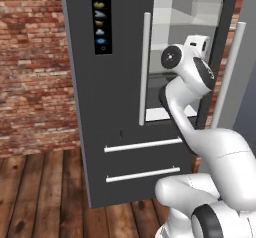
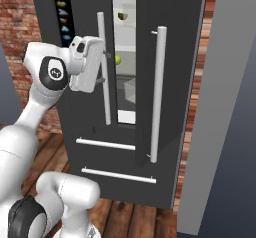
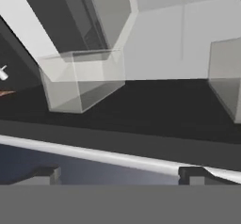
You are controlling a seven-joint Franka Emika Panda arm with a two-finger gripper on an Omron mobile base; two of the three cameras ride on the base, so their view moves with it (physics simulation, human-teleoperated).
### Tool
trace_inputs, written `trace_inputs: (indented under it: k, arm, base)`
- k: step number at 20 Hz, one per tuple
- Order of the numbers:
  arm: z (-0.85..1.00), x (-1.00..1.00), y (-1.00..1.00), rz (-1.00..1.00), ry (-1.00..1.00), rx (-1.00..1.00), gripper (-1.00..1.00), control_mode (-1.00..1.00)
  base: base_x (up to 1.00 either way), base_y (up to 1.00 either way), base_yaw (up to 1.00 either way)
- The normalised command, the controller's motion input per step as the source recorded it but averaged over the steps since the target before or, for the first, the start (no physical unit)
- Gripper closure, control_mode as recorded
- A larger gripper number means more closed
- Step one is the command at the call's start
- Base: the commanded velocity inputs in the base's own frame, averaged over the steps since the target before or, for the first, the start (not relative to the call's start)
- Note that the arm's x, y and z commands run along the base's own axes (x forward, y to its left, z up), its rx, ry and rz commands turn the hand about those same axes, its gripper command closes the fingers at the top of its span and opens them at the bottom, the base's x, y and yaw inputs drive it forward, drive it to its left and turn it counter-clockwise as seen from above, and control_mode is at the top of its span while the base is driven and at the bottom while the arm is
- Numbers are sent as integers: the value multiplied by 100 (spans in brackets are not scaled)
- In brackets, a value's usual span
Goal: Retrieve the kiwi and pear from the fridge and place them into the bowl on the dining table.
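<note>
Step in hand, as I judge it: the reach into the fridge (image 2: 170,57), first fetch, nothing picked yet. Right door open, left door shut, a wide gap between the two door edges. The pincer (image 3: 120,177) sits at that gap, spread wide, holding nothing; its tips show at the bottom of the hand view, with a white bar handle (image 3: 94,153) crossing just above them.

Pear (image 2: 118,59) lies on a glass shelf inside, seen through the gap near the shelf's front edge. Kiwi (image 2: 122,16) on a higher shelf, also close to the front edge, partly cut by the door. Both well apart from the pincer. Bowl and dining table not in these frames.

Next move calls for: likely line the hand up with the pear's shelf and go in level with jaws spread around the fruit. The hand view looks at the right door's inner side, so a turn seems needed.

In the way: the left door's handle (image 1: 145,67) right by the wrist, the right door's handle (image 2: 157,94), and clear bins (image 3: 81,79) on the inner side of the dark right door. Wrist may clip a door edge. Round fruit may roll if nudged.
</note>
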Motion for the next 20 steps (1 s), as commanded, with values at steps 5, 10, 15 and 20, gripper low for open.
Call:
trace_inputs:
  k: [5, 10, 15, 20]
  arm:
    - [-11, 39, -10, -8, 0, 0, -100, -100]
    - [-10, 47, -22, -3, 0, 0, -100, -100]
    - [-14, 44, -27, -1, 0, 0, -100, -100]
    - [-24, 41, -37, 0, 1, 0, -100, -100]
  base:
    - [0, 0, 0]
    - [0, 0, 0]
    - [0, 0, 0]
    - [0, 0, 0]
